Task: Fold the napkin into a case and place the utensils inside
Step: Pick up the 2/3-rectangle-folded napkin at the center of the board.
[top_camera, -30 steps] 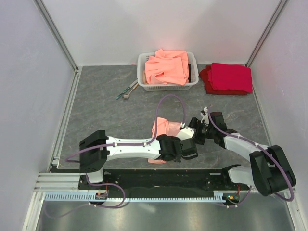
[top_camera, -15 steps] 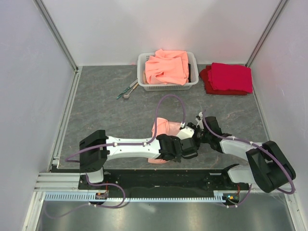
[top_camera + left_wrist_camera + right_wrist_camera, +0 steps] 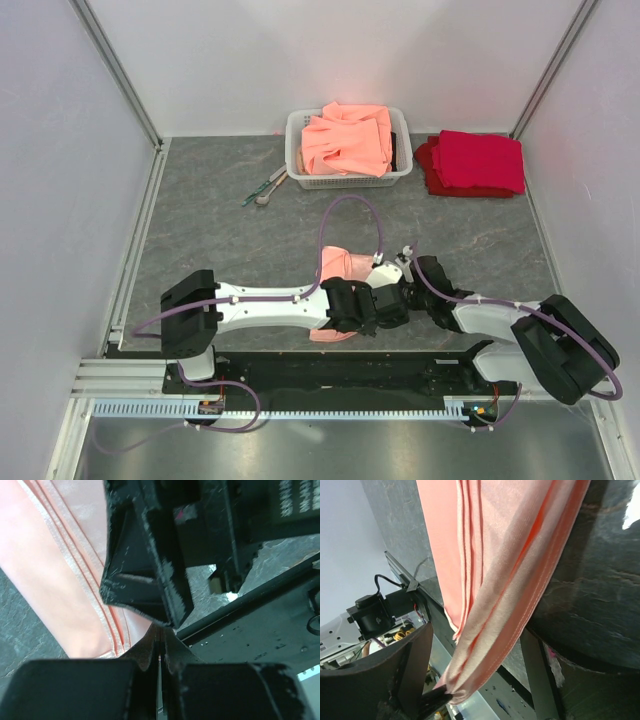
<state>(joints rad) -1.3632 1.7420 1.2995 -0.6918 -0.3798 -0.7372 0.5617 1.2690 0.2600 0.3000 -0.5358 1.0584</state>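
**Step:** folding, judged early. No case is formed yet, and the utensils (image 3: 265, 187) lie well apart from the work, just beside the basket (image 3: 345, 182).

**Left tool** (image 3: 160, 640): closed, seemingly pinching a gathered edge of the napkin (image 3: 490, 555).

**Right tool** (image 3: 476, 645): jaws spread, straddling the draped fold without clamping it.

**Handling advice:**
- Close the right tool on all layers at once, close by the hem.
- Draw the cloth taut between both tools before laying it over.
- Keep the hems parallel.
- Mind the crowding, since the tools sit almost in contact.

**Napkin, location:** near the middle of the desk (image 3: 220, 230), toward its near edge, mostly hidden beneath the tools.

**Napkin, appearance:** thin, pale pink and plain, with a faint sheen. It is doubled into several layers, the stitched hems running as close parallel lines. One part lies flat; another is lifted and draped.
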